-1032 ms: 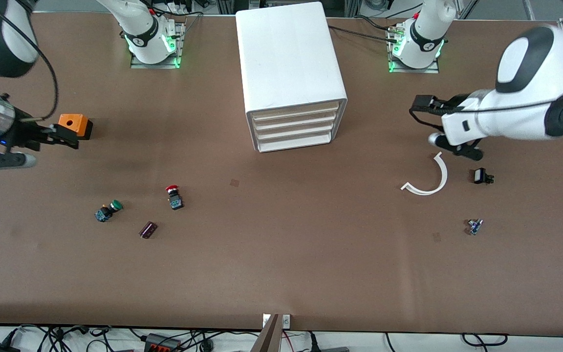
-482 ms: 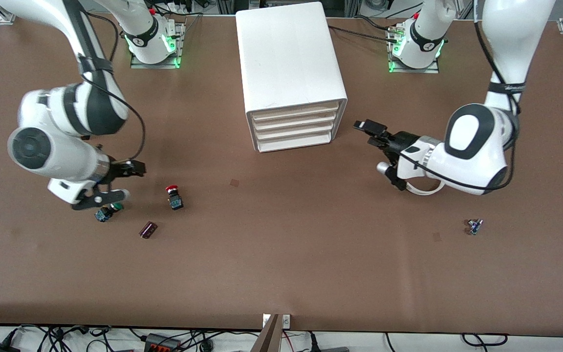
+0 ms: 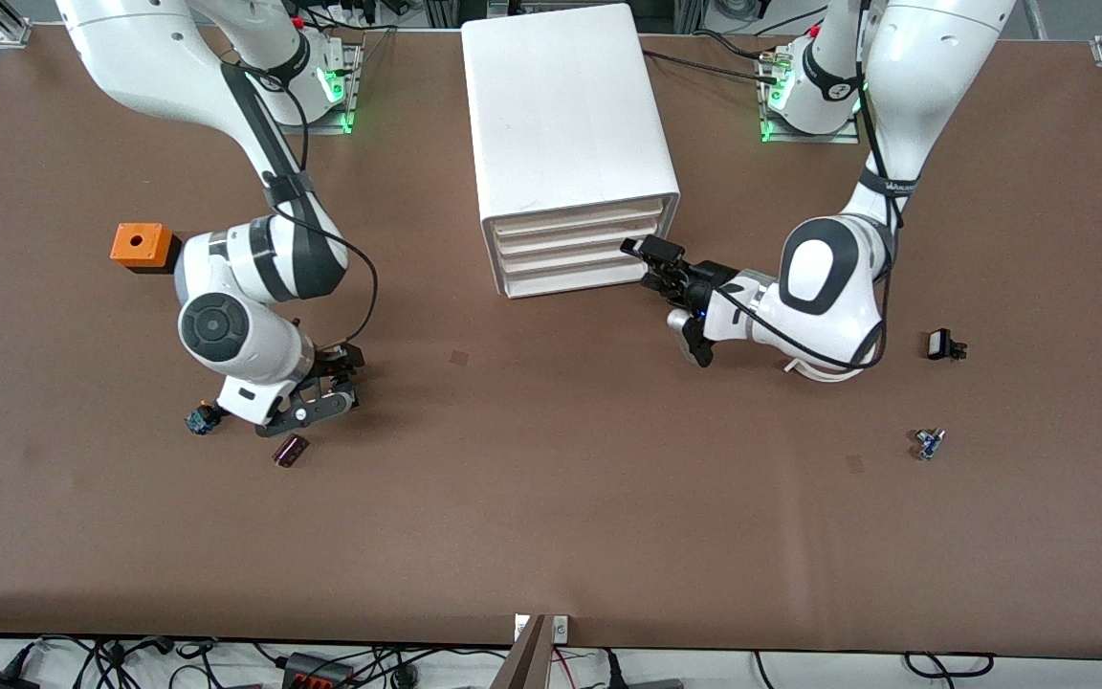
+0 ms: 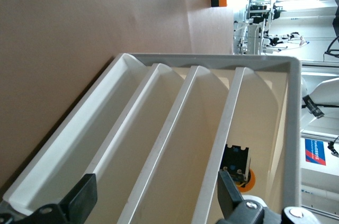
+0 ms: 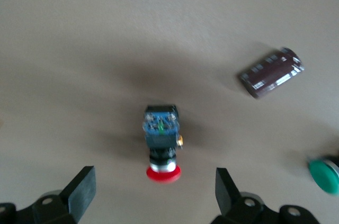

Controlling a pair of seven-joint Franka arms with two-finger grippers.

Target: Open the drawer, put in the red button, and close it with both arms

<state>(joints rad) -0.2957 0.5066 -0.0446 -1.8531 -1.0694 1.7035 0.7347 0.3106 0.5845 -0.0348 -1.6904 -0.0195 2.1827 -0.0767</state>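
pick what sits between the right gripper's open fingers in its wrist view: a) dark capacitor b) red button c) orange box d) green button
b: in the right wrist view the red button lies on the table between the open fingers of the right gripper, while the dark capacitor and green button lie off to the side.

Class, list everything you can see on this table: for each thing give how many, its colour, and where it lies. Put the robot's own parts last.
cabinet: one, white, four shut drawers, mid-table between the arm bases.
red button: one, red cap on black and blue body, on the table under the right gripper.
green button: one, green cap, beside the red button.
dark cylinder: one, maroon, nearer the front camera than the red button.
orange box: one, toward the right arm's end.
curved strip: one, white, under the left arm.
black part: one, toward the left arm's end.
small blue part: one, nearer the front camera than the black part.
left gripper: open, at the drawer fronts.
right gripper: open, over the red button.
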